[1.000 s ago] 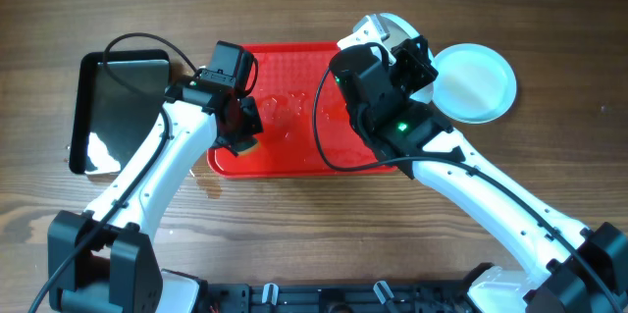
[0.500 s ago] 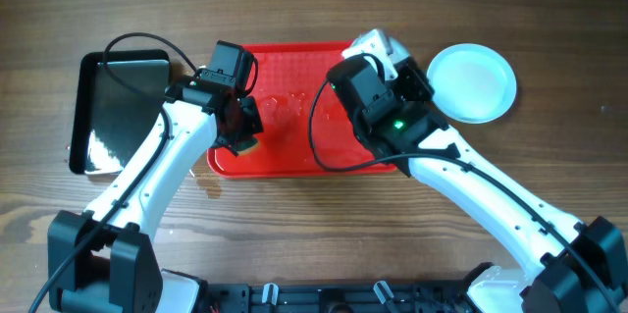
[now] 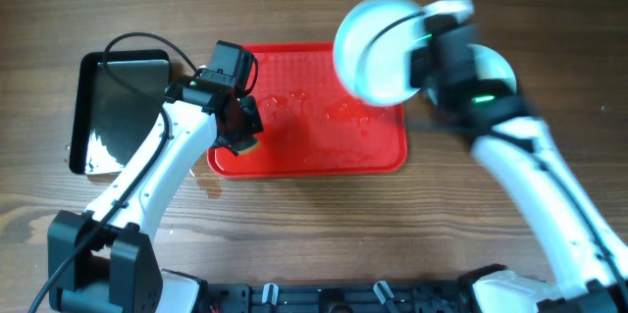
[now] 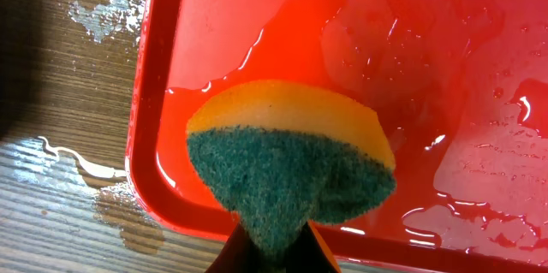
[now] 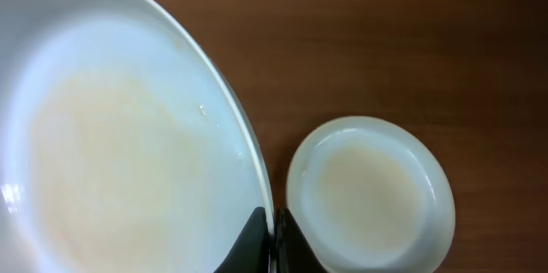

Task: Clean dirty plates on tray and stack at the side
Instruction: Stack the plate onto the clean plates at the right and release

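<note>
one glossy black tray [image 3: 110, 107] lies at the far left of the wooden table [image 3: 294, 225]. just right of it, the left gripper [image 3: 240, 134] is clenched on one sponge [image 4: 291, 157], yellow on top with a green scouring face, pinched at its lower edge so that it bulges. the sponge sits over the near left corner of the one red tray [image 3: 324, 136], whose floor is wet with a film and beads of water; a few small puddles [image 4: 98, 8] lie on the wood just outside the tray's left rim.

two pale mint-blue plates show. the first plate [image 3: 375, 50] is off the table, blurred in the overhead view, over the tray's far right corner; the right gripper [image 5: 272, 237] is clamped on its rim. the second plate [image 5: 370, 194] rests flat on the table to the right of the red tray, apart from it, with the right arm crossing above part of it.
</note>
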